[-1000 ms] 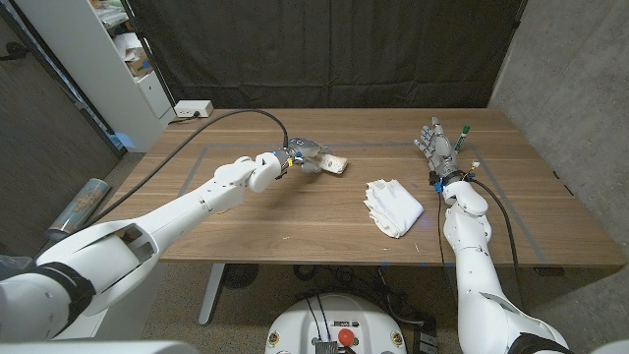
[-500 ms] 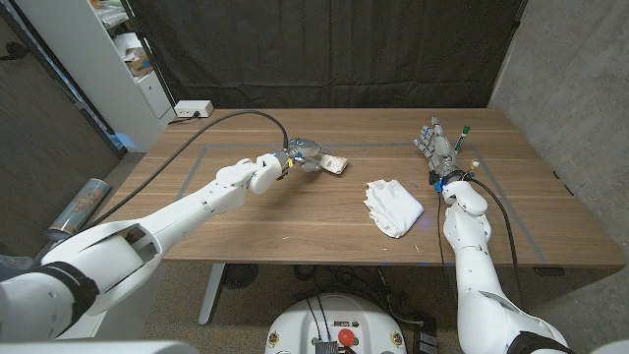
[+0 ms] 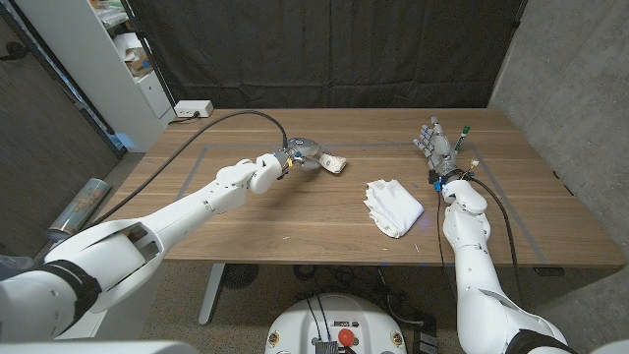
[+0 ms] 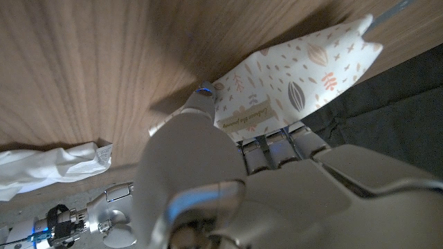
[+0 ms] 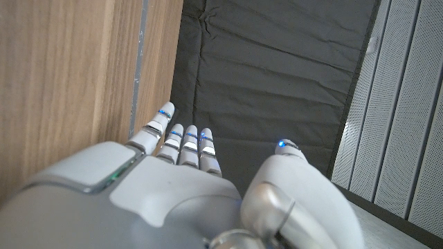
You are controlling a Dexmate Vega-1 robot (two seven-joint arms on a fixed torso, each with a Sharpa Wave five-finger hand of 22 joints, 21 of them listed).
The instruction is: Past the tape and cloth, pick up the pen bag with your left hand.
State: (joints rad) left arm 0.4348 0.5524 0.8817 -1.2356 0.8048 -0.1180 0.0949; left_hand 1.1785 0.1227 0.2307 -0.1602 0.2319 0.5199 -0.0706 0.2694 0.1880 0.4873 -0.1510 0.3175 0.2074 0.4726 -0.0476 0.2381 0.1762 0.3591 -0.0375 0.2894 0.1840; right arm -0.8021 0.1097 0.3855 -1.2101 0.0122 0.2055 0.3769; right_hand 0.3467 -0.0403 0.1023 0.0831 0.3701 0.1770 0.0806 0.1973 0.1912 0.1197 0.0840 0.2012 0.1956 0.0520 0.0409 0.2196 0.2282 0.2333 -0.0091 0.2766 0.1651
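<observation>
The left hand [image 3: 303,153] grips the pen bag [image 4: 297,79], a flat cream pouch printed with brown leaves and small crosses (a little label with script sits near the grip). Thumb and fingers [image 4: 277,145] clamp its near end, the rest jutting out beyond the fingertips over the wooden table [image 3: 246,226]. The right hand [image 3: 437,145] holds nothing, fingers extended. A crumpled white cloth [image 3: 393,206] lies between the hands.

My arms are clad in smooth white shells with dark bands at the joints, and a black cable [image 3: 211,123] runs along my left arm to the wrist. My left hand [image 3: 303,154] and right hand [image 3: 437,145] are grey metal. Small blue lights mark my fingertips [image 5: 166,108].
</observation>
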